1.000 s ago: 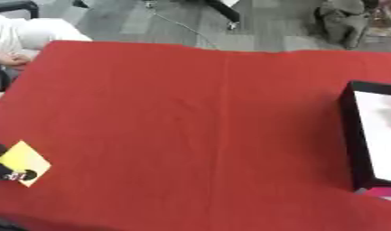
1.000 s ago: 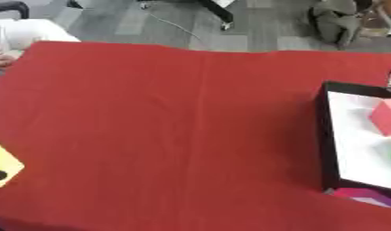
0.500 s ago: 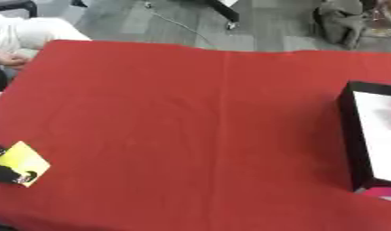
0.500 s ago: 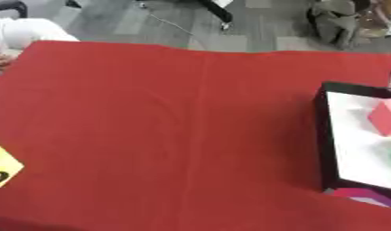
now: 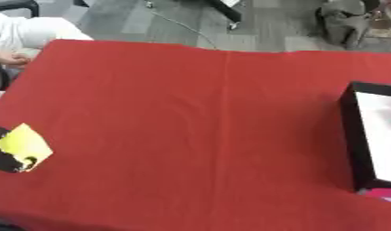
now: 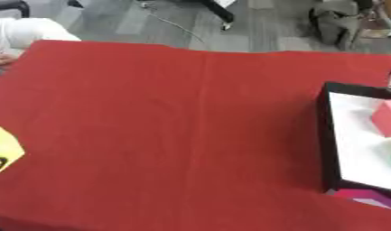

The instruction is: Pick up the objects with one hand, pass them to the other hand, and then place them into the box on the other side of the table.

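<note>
Where table meets left edge, left hand [image 5: 7, 159] seemingly clamps yellow object [image 5: 24, 145]; box [image 6: 331, 135] right.

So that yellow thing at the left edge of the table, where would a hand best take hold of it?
Probably by the upper part of the yellow piece, coming from the table's left edge, where it lies. It looks thick and tilted, and something black already covers its lower left corner, perhaps the left hand, though I cannot tell. The box sits far across the red cloth.
</note>
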